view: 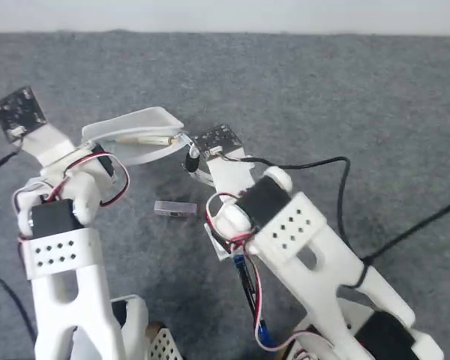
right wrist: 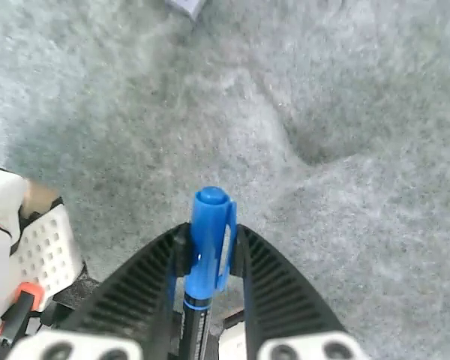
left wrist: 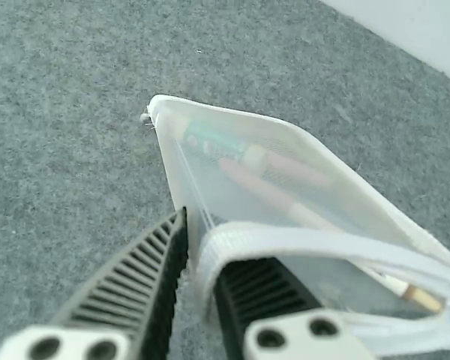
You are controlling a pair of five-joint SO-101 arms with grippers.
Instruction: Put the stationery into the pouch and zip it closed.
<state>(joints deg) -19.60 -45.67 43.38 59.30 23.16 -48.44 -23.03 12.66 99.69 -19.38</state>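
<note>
1. The left gripper (left wrist: pixel 199 225) has its ribbed fingers (left wrist: pixel 154 259) drawn narrow on the white rim band of the mesh pouch (left wrist: pixel 300 169). The band is pinched between them, and the pouch body runs out beyond the fingertips over the grey carpet (left wrist: pixel 67 112).
2. Through the mesh, just past those fingertips, we see a green-banded pen (left wrist: pixel 210 139) and a pale pencil (left wrist: pixel 281 199) lying lengthwise inside the pouch.
3. The right gripper (right wrist: pixel 208 238) is closed on a blue marker (right wrist: pixel 211 206). The marker's capped end projects a little past the fingertips and its dark barrel runs back between them.
4. A small lilac-grey block (view: pixel 174 208) lies on the carpet between the two arms, apart from the pouch and well beyond the right fingertips.
5. In the high view we see the pouch rim curving as an open loop. The right arm's body leaves most of the marker in sight, and a black cable (view: pixel 337 172) trails beside that arm.
6. In the right wrist view we see a perforated white arm base (right wrist: pixel 49 247) just beside the right fingers, and a shallow dent in the carpet ahead of them.
</note>
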